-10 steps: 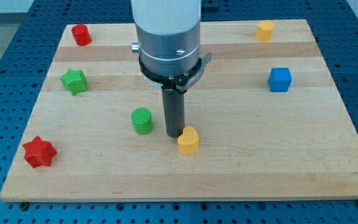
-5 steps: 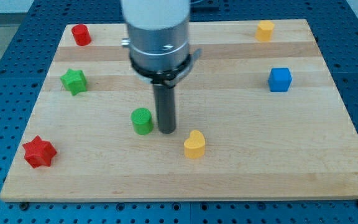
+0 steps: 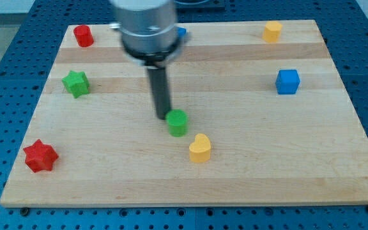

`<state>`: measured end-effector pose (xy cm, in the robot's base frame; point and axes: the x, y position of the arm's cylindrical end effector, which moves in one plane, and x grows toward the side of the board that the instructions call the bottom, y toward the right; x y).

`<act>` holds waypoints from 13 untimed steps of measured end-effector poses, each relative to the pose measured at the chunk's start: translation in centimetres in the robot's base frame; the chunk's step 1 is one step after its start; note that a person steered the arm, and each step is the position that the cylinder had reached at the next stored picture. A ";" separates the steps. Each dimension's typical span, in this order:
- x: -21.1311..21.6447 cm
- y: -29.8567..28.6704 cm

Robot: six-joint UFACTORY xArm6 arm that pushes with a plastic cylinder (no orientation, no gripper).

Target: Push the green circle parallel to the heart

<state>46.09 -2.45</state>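
**A:** Green circle is sitting near the middle of the surface, just up and to the view's left of the yellow heart, close by it but not touching!

**B:** And my tip is tucked right against the circle's upper-left edge, looks like contact, though the rod hides the exact seam.

**A:** Pincer report?

**B:** None on this arm, just the bare rod, so nothing is spread, pressed together or pinching.

**A:** How would you play the push from here?

**B:** I'd judge it nearly lined up already. Short, gentle nudges, with the tip kept behind the circle's centre so it doesn't spin off sideways. Come in too steep and it could run down into the heart and knock the reference out of place.

**A:** Anything else in the way?

**B:** No, the blue cube, green star and red star are all well apart.
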 end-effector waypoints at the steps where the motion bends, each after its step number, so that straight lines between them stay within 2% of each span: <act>1: -0.2 2.8; 2: -2.1 -4.1; 3: -0.5 -7.3; 4: 1.5 -5.3; 6: 1.6 9.9; 7: 0.5 11.5; 8: -2.1 6.2; 9: 0.1 3.0; 10: 3.4 3.3; 11: 5.5 6.7; 12: 7.2 13.0; 13: 7.6 15.5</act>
<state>53.69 13.05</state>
